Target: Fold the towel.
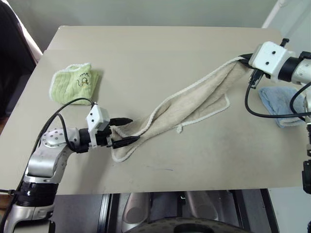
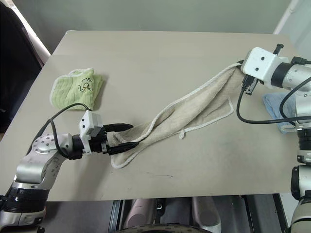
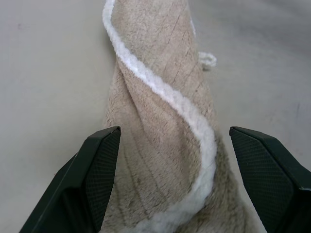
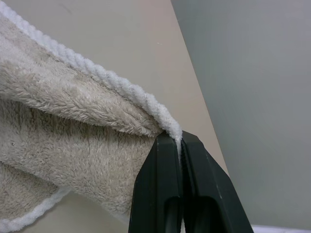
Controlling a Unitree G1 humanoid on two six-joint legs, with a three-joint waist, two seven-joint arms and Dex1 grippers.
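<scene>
The beige towel [image 1: 194, 104] with white corded edging stretches as a twisted band across the table from lower left to upper right. My right gripper [image 4: 181, 145] is shut on the towel's far corner and holds it lifted above the table's right side. My left gripper [image 1: 127, 131] stands open at the towel's near end, one black finger on each side of the cloth [image 3: 165, 145], which lies between them on the table. A small white loop [image 1: 180, 128] sticks out from the towel's near edge.
A small light-green cloth [image 1: 74, 82] with a printed drawing lies at the table's left. A light-blue cloth [image 1: 282, 102] lies near the right edge under my right arm. The table's front edge [image 1: 160, 190] runs well below my left gripper.
</scene>
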